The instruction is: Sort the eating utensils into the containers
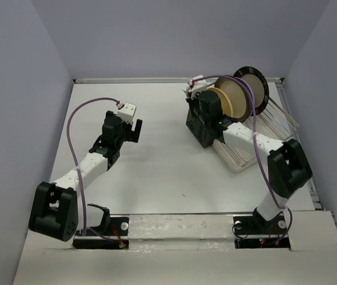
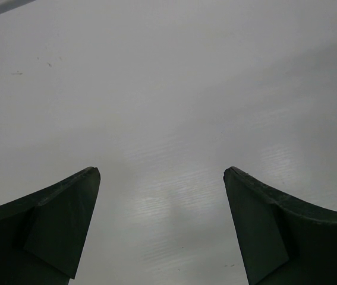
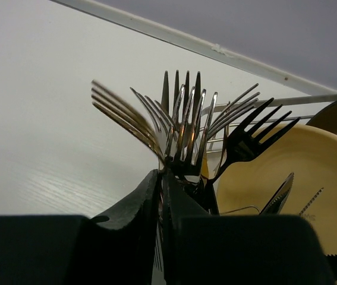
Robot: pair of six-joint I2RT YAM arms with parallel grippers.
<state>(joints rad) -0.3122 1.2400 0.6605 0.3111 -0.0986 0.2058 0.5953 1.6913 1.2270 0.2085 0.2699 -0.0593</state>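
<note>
Your right gripper (image 3: 161,178) is pinched nearly closed against the forks (image 3: 183,136) standing tines-up in the black caddy (image 1: 195,133) (can't tell if it's holding one), so I'd ease open and lift straight up; left gripper's (image 2: 162,178) spread wide over the table (image 2: 156,71).

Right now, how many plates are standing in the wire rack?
2. A tan plate stands upright in the wire rack, with a dark-rimmed plate just behind it, farther right. The right arm may hide others.
</note>
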